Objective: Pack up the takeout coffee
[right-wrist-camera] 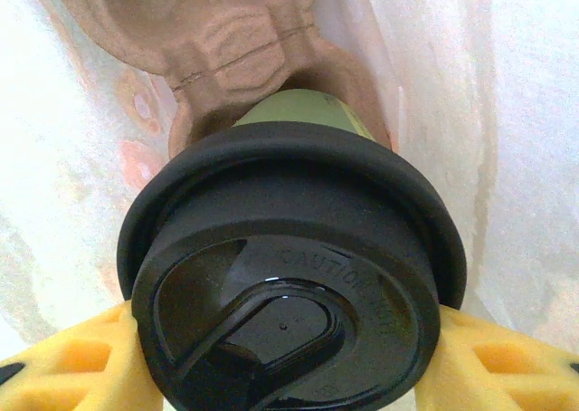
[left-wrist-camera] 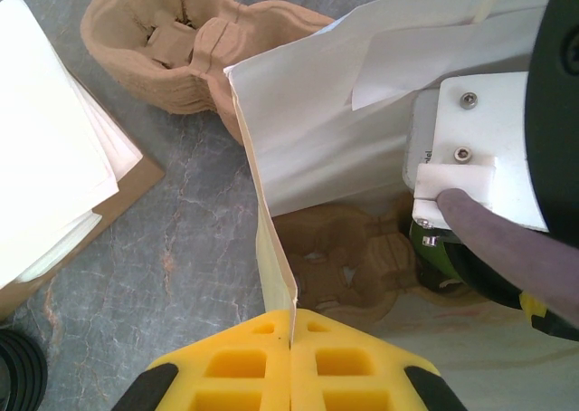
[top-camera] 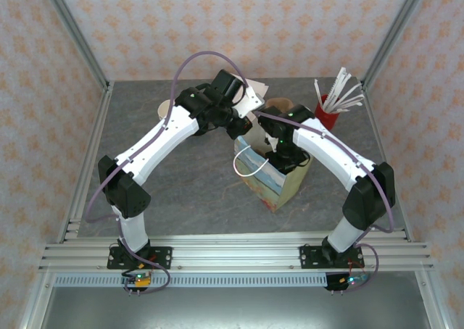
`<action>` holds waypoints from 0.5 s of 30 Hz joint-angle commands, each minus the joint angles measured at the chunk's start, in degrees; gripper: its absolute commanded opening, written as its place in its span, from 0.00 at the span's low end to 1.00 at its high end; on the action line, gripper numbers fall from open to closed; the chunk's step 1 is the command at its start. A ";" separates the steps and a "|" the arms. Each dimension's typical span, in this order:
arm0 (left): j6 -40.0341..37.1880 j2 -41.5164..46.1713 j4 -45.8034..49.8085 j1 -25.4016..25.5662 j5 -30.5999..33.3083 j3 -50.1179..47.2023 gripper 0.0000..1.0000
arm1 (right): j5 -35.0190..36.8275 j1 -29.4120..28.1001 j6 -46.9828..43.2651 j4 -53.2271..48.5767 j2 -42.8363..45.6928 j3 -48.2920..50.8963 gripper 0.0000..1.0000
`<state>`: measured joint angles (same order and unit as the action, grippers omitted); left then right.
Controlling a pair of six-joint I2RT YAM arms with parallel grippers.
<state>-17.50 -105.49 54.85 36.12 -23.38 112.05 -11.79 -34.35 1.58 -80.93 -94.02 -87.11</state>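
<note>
The takeout coffee, a green-sided cup with a black lid, hangs inside the paper bag. My right gripper is shut on it just under the lid, yellow fingers on either side. The cup's lower end meets a pocket of the brown pulp carrier lying on the bag's bottom. My left gripper is shut on the paper bag's rim, holding the mouth apart. Seen from above, the left gripper sits at the bag's far edge and the right gripper reaches down into the bag.
A second pulp carrier lies on the table beyond the bag. White napkins lie to the left, with black lids near them. A red holder of straws stands at the back right. Frame posts border the table.
</note>
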 commanded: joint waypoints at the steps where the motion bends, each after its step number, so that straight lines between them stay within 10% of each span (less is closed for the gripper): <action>1: -0.35 0.38 1.80 0.66 0.86 -1.22 0.08 | 1.41 0.16 -0.97 0.08 -0.64 -0.68 0.43; 15: -0.40 0.37 1.61 0.62 0.74 -1.55 0.08 | 2.29 0.99 -1.81 1.55 -2.35 0.73 0.43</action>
<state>-17.50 -105.49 54.78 36.18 -23.38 112.01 -11.35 -33.93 0.69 -80.86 -94.70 -87.11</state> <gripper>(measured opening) 0.085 0.599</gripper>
